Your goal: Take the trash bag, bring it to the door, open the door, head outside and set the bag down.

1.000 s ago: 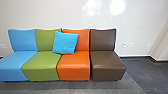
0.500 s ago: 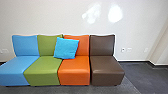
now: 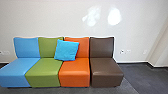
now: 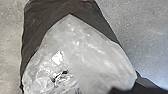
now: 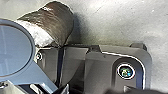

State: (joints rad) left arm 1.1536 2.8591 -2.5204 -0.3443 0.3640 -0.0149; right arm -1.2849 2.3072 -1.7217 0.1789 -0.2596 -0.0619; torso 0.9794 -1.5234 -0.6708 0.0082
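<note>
The trash bag [image 4: 72, 47] looms large in the left wrist view, a dark bag with a loose, crumpled, translucent whitish plastic part over it. Grey floor lies on both sides of it. From the right wrist, the same dark bag [image 5: 56, 22] appears beyond the robot's own base, its pale plastic part turned toward the base. It is close to the left wrist camera, but the grip on it cannot be made out.
A row of blue, green, orange and brown seats [image 3: 106, 68] stands against a pale wall [image 3: 50, 17]. A bright blue cushion [image 3: 66, 50] leans on the green and orange seats. Dark floor [image 3: 140, 75] runs past the brown seat to a wall corner at the right.
The head camera has moved: the whole seating row sits lower in the picture and slightly smaller, with more wall above. The cushion keeps its place on the seats.
</note>
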